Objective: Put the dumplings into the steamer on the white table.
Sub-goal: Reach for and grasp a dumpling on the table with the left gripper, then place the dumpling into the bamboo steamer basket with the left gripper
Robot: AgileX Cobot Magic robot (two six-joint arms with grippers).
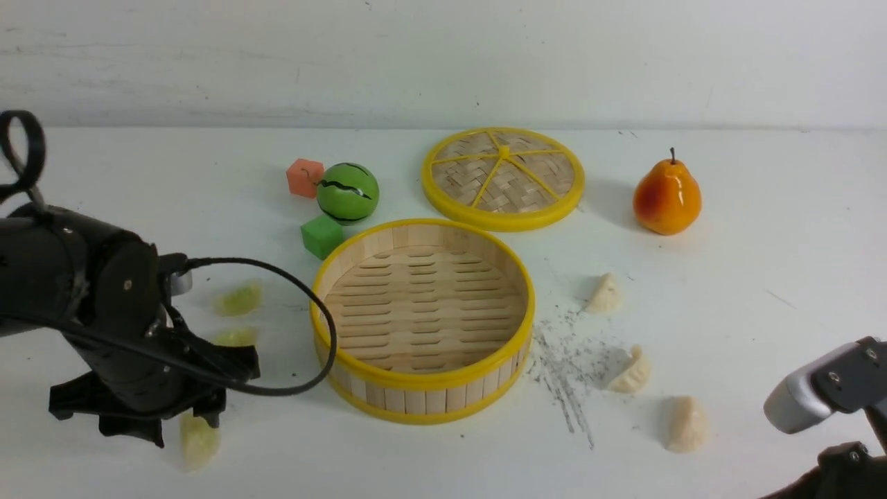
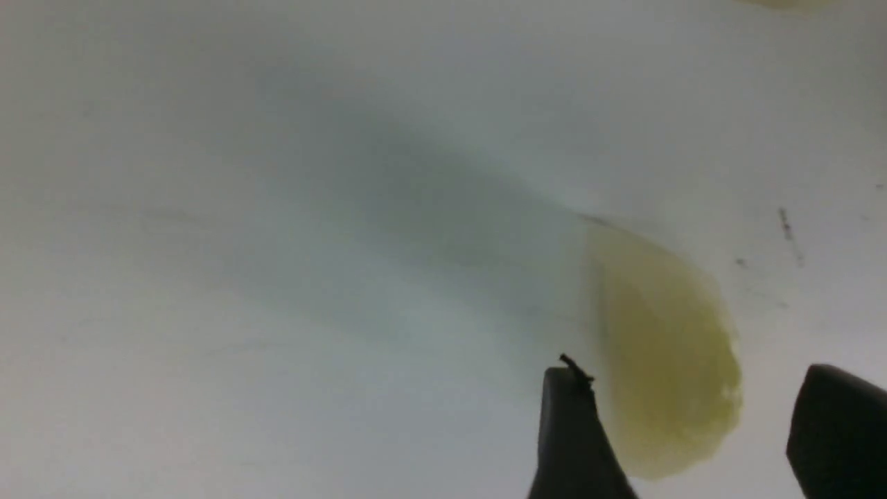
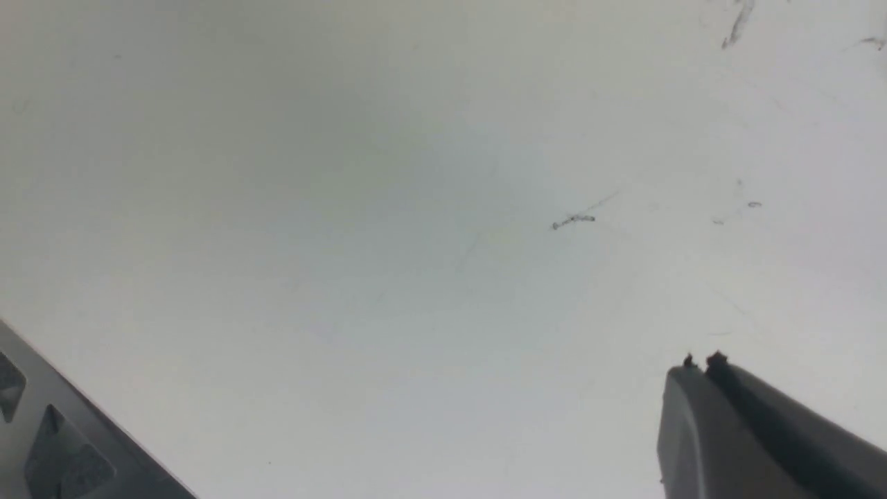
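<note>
target = pale translucent green crescent dumpling, near-left on the white table, left of and nearer than the round bamboo steamer with yellow rims; steamer floor is bare, nothing loaded

left jaws open, straddling that dumpling, not gripping. left wrist view: its long axis runs roughly along the fingers and it reaches past the tips, so closing pinches across the short width. it sits closer to one finger than the other, so expect a sideways nudge on closing. view is blurred, can't tell if the tips touch the table

left arm is the nearer one by far. after the lift the carry goes right and slightly far, up over the rim

two more green dumplings lie just beyond the left arm; three cream-white dumplings lie right of the steamer, on the right arm side. right jaws closed, holding nothing
</note>
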